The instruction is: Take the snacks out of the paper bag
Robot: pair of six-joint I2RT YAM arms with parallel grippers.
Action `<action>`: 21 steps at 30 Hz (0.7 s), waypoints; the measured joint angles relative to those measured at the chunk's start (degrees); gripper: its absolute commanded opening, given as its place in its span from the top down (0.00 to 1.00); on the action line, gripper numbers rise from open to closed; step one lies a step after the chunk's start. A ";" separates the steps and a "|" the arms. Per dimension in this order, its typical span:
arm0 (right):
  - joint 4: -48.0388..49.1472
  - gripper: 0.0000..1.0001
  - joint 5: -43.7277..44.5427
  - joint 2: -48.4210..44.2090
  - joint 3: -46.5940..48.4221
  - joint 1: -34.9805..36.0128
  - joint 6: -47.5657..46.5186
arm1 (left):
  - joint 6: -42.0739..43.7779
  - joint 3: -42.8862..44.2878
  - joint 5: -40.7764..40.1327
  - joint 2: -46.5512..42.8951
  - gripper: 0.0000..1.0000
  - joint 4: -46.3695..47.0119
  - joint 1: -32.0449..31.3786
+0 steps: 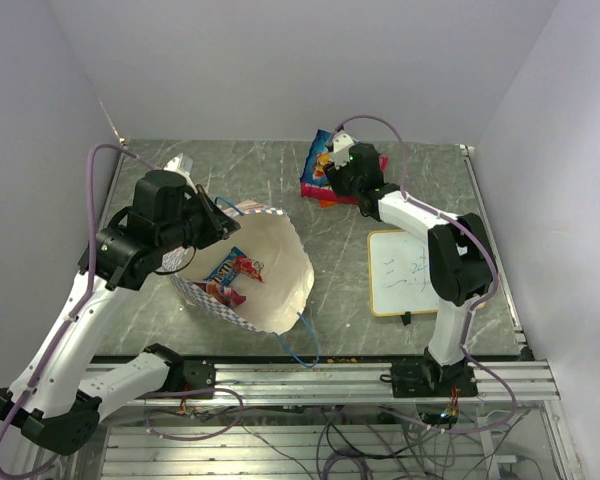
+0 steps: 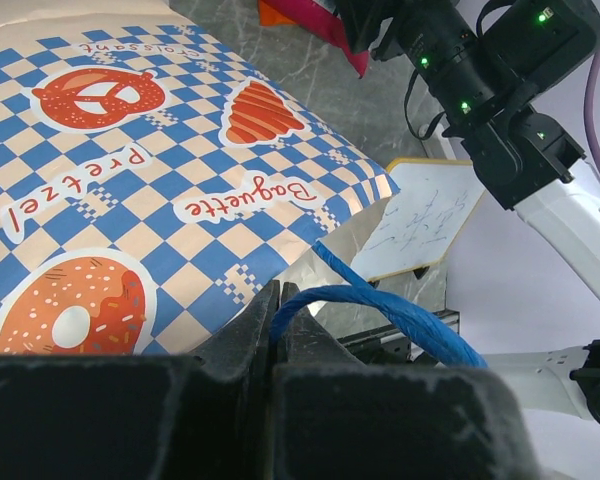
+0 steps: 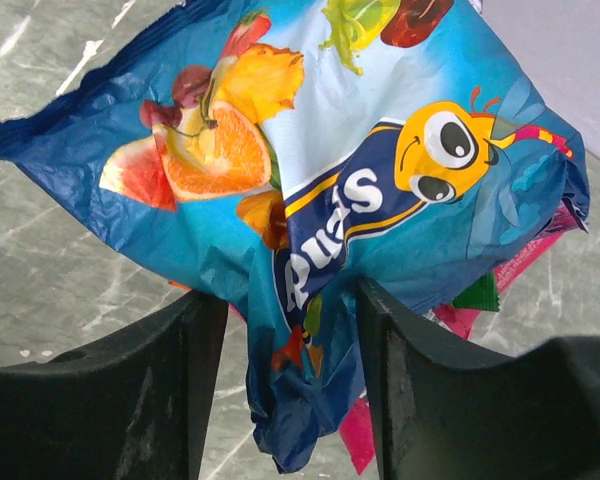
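Left gripper [image 2: 280,300]: jaws pinched tight on the blue string handle [image 2: 380,310] at the paper bag's mouth. The handle loops out to the right of the jaws.

Paper bag [image 1: 285,250]: lies tipped on the table [image 1: 230,160], mouth open and turned up toward the top camera, checkered band on the outside. The handle hold seems to be what props the mouth open.

Snacks in the bag [image 1: 232,268]: at least two packets on its lower inside wall, red-and-white and blue. Count uncertain.

Right gripper [image 3: 292,305]: beyond the bag's far right side, over the pile of packets already out [image 1: 318,182]. Jaws about half apart. The blue fruit packet [image 3: 360,170] sits between the fingers with its lower end dangling. There is a gap at the left finger [image 3: 180,380], so the hold looks loose.

Whiteboard [image 1: 405,270]: right of the bag, nearer than the pile.

Judgement: the step is dropping this packet on the pile.
- Open wider before lifting, or the crinkly foil may snag a finger and ride along.
- Rise straight up and clear the pile.
- Cross to the bag above its rim and enter through the open mouth, not against the paper wall.
- The left hold should not slacken, or the mouth may fold shut.
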 measured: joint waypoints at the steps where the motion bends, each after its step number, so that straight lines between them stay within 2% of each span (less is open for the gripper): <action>1: -0.13 0.40 0.31 -0.04 0.02 0.00 -0.22 | 0.15 0.00 0.11 0.17 0.93 0.02 0.00; 4: -0.76 0.25 0.83 -0.59 0.00 -0.02 -0.85 | 0.52 0.00 0.31 0.48 0.93 0.04 0.00; 6: -1.25 0.20 0.72 -1.40 -0.04 -0.04 -1.01 | 0.79 0.00 0.37 0.55 0.93 0.04 0.00; 21: -5.81 0.18 -4.79 -13.88 -2.84 -0.07 -0.46 | 2.75 0.02 1.44 0.50 0.93 0.09 0.00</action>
